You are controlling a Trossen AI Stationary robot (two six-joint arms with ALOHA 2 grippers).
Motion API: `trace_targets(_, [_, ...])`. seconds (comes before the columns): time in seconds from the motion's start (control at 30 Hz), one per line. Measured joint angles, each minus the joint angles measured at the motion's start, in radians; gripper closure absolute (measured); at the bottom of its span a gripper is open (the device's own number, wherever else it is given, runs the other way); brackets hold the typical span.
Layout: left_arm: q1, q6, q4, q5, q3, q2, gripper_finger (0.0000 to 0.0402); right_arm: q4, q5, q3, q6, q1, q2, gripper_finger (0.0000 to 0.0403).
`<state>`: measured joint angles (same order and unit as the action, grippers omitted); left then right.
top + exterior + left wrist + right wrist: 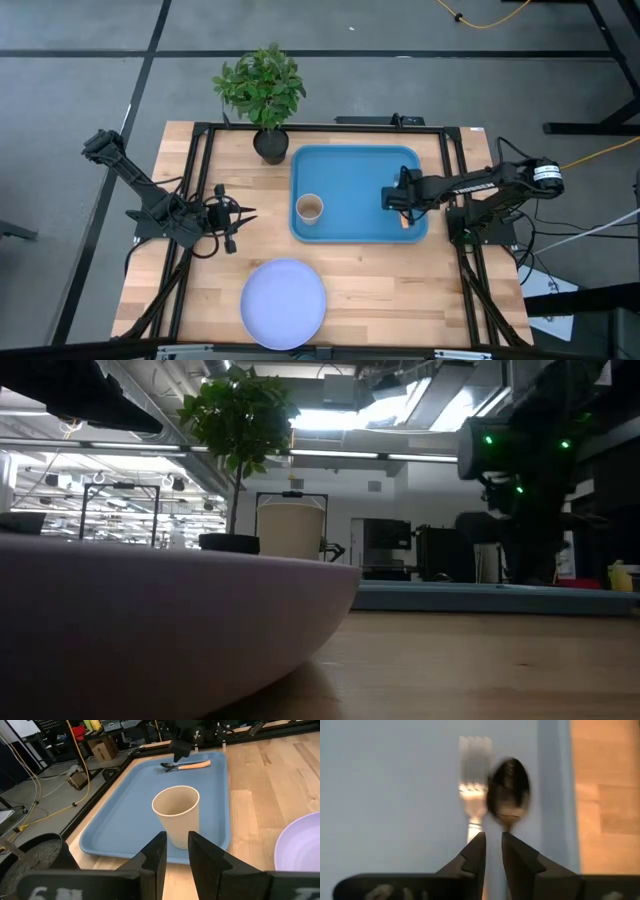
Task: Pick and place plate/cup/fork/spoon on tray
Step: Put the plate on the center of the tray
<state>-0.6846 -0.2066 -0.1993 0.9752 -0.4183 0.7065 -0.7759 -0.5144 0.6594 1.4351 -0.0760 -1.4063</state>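
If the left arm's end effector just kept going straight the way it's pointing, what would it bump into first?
Most likely the cup. The left end effector points right at it in the left wrist view, and the cup stands upright on the near part of the blue tray. Depth is hard to judge, but nothing shows in between.

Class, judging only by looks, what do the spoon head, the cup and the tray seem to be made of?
Spoon head: probably polished metal, dark and mirror-glossy.
Cup: likely paper or matte plastic, thin-walled, dull tan.
Tray: probably moulded plastic, uniform blue with a soft sheen and rounded rim.
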Motion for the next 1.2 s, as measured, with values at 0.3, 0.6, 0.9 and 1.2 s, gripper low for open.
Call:
trace_targets(0.3, [0.0, 0.0, -0.001, 0.0, 0.0, 0.0, 0.0329, 0.464, 0.081, 0.097, -0.232, 0.155, 0.0, 0.0336])
trace_targets(0.6, [0.0, 0.0, -0.001, 0.0, 0.0, 0.0, 0.0329, 0.969, 0.181, 0.097, -0.606, 0.432, 0.0, 0.0336])
trace_targets(0.9, [0.0, 0.0, -0.001, 0.0, 0.0, 0.0, 0.0329, 1.015, 0.352, 0.09, -0.996, 0.566, -0.001, 0.0336])
trace_targets(1.2, [0.0, 0.067, -0.001, 0.001, 0.0, 0.0, 0.0329, 1.172, 0.506, -0.189, -1.143, 0.548, 0.114, 0.0336])
